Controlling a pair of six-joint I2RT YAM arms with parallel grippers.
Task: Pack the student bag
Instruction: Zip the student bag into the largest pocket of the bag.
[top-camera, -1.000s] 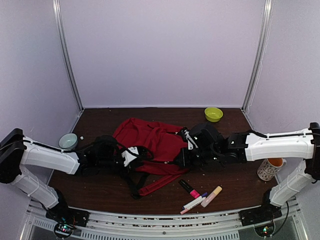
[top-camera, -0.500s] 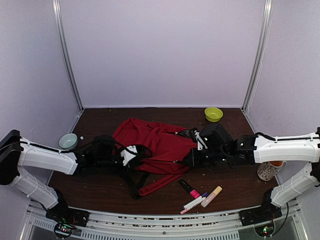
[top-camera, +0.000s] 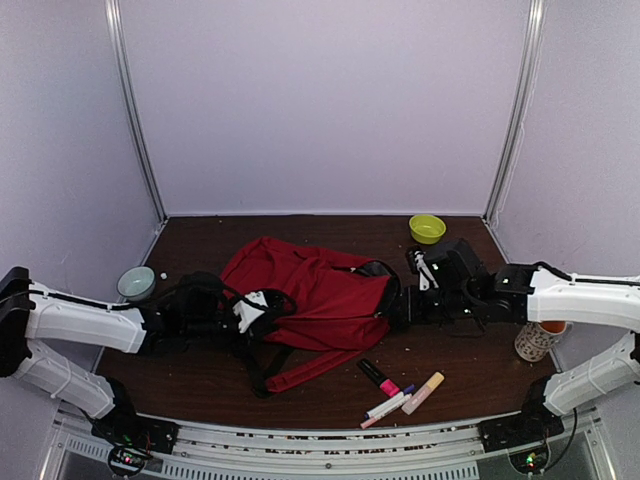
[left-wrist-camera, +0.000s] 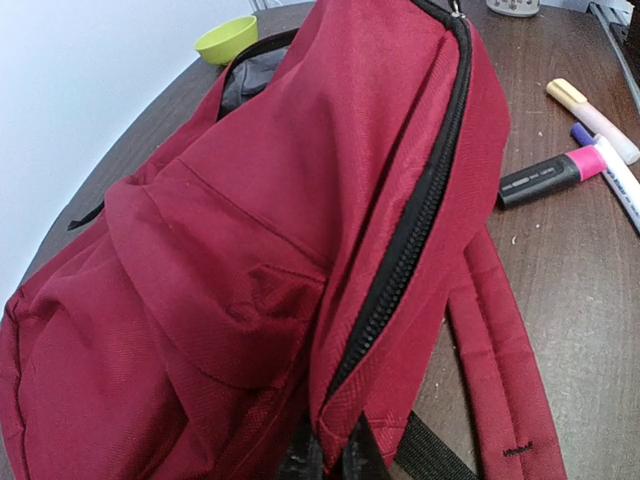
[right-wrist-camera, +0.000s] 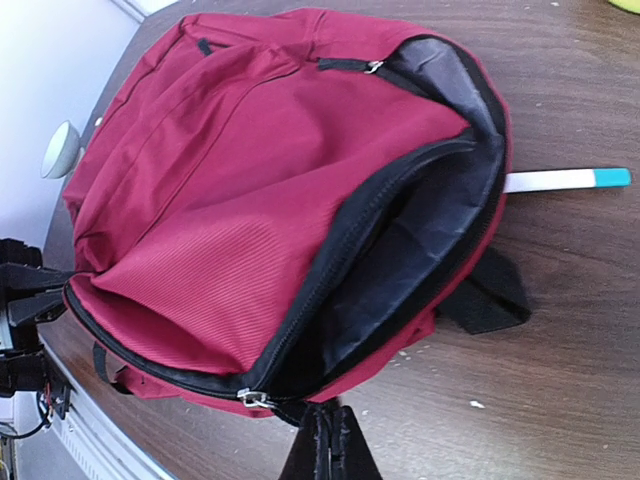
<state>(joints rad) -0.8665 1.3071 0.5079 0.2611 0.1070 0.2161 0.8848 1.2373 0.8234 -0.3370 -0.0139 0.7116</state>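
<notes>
Since a second ago the right arm (top-camera: 560, 300) is sitting further out toward its own side and the left arm (top-camera: 85, 325) is pulled back toward its side. The student bag (top-camera: 310, 295) is now lying more stretched out between them.

The bag is resting on its side in the middle of the table (top-camera: 480, 370), with a red strap (top-camera: 315, 368) trailing toward the near edge.

The left jaws are closed on the bag, pinching the red fabric just beside the black zipper (left-wrist-camera: 400, 250) at the bag's left end. The right jaws are closed on the bag too, gripping the tab of a silver zipper pull at the right end. That end is gaping open and showing grey lining (right-wrist-camera: 420, 250).

In the right wrist view a white pen with a teal tip (right-wrist-camera: 565, 180) is sticking out from behind the open mouth, lying on the table.

Near the front edge, just to the right of the strap, four markers are lying together:
- a black one with a pink cap (top-camera: 380, 378)
- a white one with a purple cap (top-camera: 388, 405)
- one with a pink end, beside the white one
- a pale yellow one (top-camera: 423, 393)

A green bowl (top-camera: 427, 228) is sitting toward the back right, well apart from the bag. A pale bowl (top-camera: 136, 283) is sitting at the left edge behind the left arm. A patterned cup (top-camera: 537, 340) is standing at the right edge, under the right arm.
</notes>
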